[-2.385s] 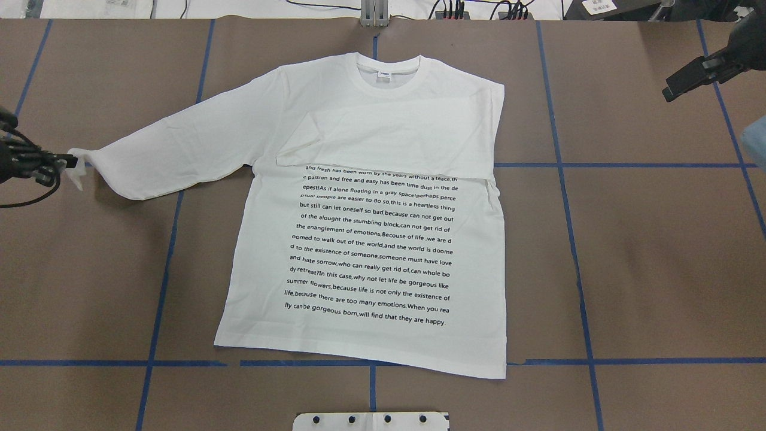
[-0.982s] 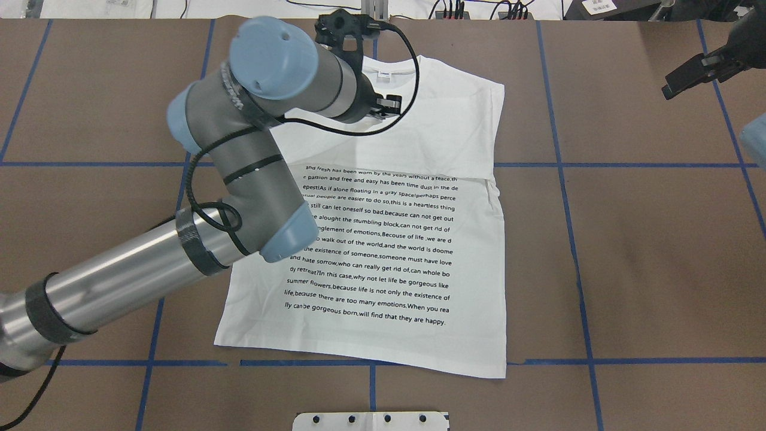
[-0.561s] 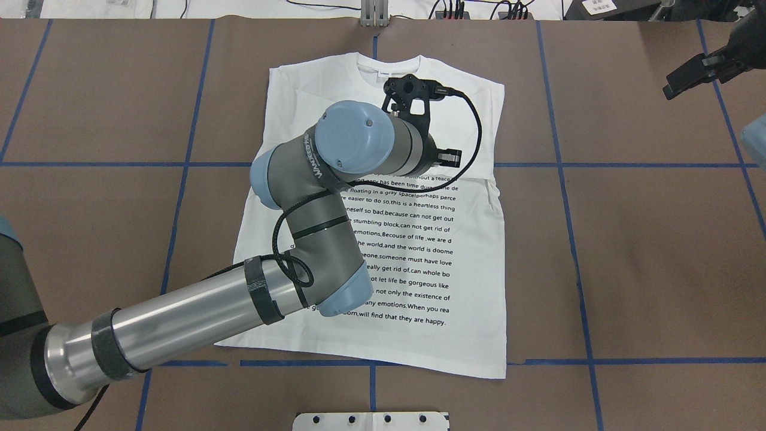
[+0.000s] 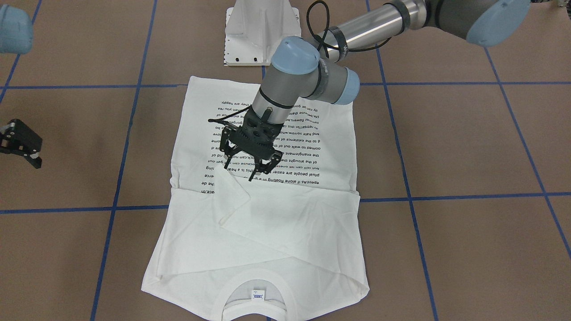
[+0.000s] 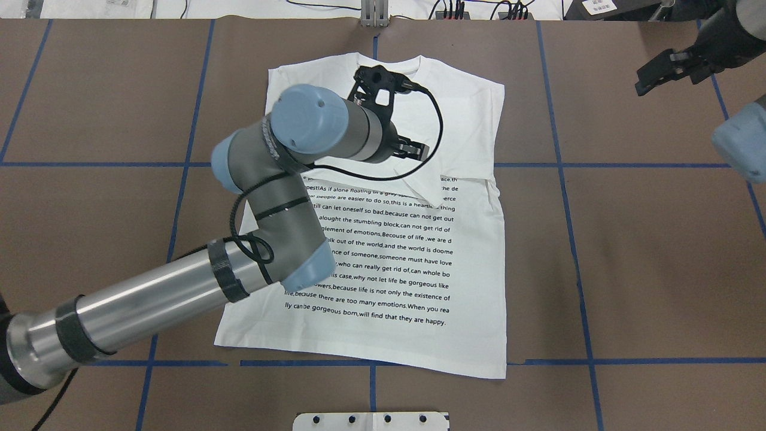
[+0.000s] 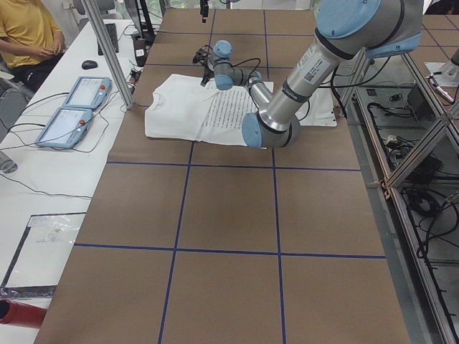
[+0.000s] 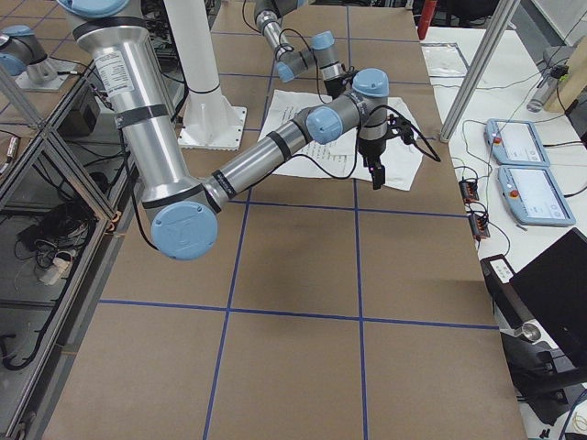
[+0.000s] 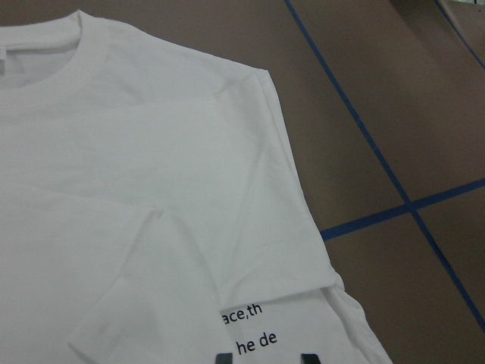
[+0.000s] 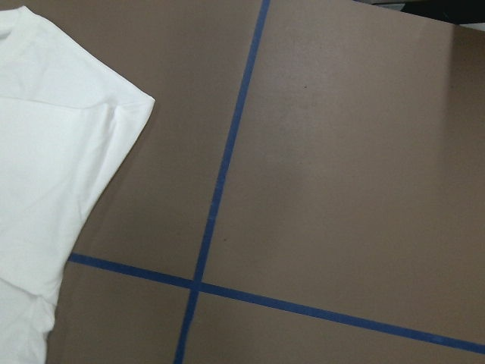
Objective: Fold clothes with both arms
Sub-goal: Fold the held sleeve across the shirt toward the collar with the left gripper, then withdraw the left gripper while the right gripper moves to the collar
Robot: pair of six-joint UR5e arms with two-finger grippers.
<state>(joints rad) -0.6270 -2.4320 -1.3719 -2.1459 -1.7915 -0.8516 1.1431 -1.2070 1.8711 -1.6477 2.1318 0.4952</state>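
The white long-sleeved T-shirt (image 5: 389,269) lies flat on the brown table with its black text up and its collar (image 4: 250,296) toward the far side. Both sleeves are folded in across the chest. The cuff (image 4: 232,189) of the sleeve from my left side rests on the top lines of text. My left gripper (image 4: 247,171) hovers just above that cuff, open and holding nothing. In the left wrist view its fingertips (image 8: 223,358) stand apart over the print. My right gripper (image 5: 643,84) hangs off the shirt at the far right; its jaws are unclear.
The white metal pedestal (image 4: 261,31) stands at the near edge, behind the shirt's hem. Blue tape lines (image 5: 562,164) grid the brown table. Two teach pendants (image 6: 72,107) and a seated person (image 6: 29,36) are beyond the far edge.
My left arm carried the long sleeve from the far left across the chest and let it go on the text. It has since drawn back slightly. My right gripper has shifted a little toward the shirt.
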